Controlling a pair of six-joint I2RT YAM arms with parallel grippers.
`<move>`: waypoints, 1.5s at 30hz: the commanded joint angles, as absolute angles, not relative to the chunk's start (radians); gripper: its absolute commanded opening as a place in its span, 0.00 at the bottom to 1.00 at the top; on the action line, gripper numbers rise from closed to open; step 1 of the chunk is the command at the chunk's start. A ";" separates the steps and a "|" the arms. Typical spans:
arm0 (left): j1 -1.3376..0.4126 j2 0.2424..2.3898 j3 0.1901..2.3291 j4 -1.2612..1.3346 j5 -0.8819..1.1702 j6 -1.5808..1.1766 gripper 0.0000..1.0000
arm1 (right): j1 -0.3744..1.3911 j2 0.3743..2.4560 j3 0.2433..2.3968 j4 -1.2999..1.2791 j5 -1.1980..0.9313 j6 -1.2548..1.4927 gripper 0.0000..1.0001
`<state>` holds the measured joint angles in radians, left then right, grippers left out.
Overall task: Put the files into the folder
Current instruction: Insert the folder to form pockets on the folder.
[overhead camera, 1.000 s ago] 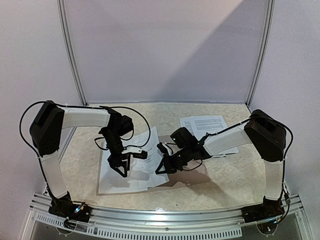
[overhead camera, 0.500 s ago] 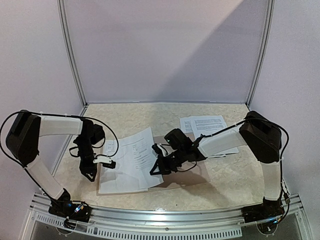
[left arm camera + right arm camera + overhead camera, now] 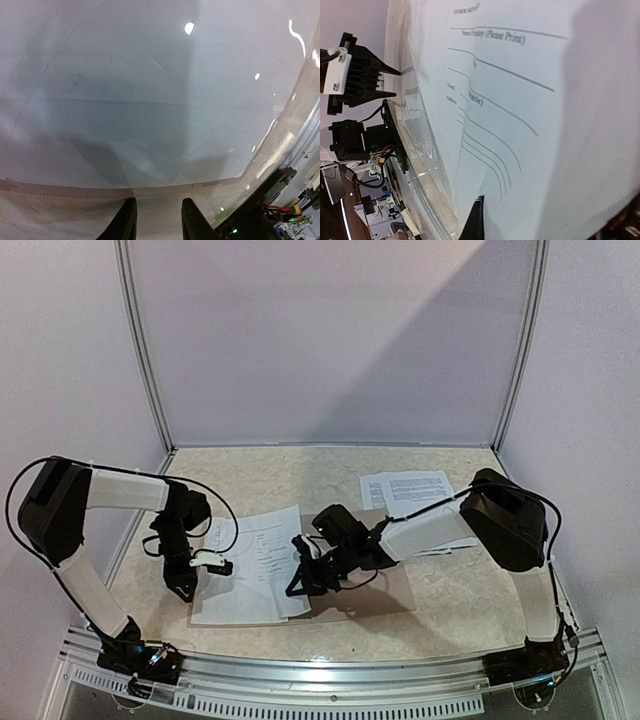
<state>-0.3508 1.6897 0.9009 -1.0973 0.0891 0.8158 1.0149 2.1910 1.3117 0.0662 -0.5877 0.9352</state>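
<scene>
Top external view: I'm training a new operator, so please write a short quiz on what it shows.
1. True or false: the folder lies under the printed sheets.
2. Where are the other papers? A) near left B) far right C) on the folder
3. Which gripper is at the printed sheets' left edge?
Key: 1 true; 2 B; 3 the left gripper.

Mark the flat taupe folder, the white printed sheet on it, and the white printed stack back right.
flat taupe folder (image 3: 395, 592): top view, bare cover right of the sheet.
white printed sheet on the folder (image 3: 255, 575): top view, its middle.
stack of white printed sheets (image 3: 405, 486): top view, top sheet's middle.
</scene>
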 commanded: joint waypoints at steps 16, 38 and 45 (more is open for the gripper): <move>-0.335 1.770 0.873 -1.057 0.221 0.793 0.29 | 1.038 2.179 1.395 -0.074 -0.586 0.900 0.09; -0.333 1.793 0.870 -1.060 0.209 0.776 0.29 | 1.046 2.281 1.497 0.034 -0.620 0.896 0.00; -0.333 1.795 0.879 -1.055 0.188 0.775 0.30 | 1.059 2.291 1.481 0.014 -0.707 0.808 0.00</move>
<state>-0.3355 1.7416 0.9089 -1.1481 0.2012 0.7742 1.0473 2.2650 1.4868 0.0364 -0.6361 0.8742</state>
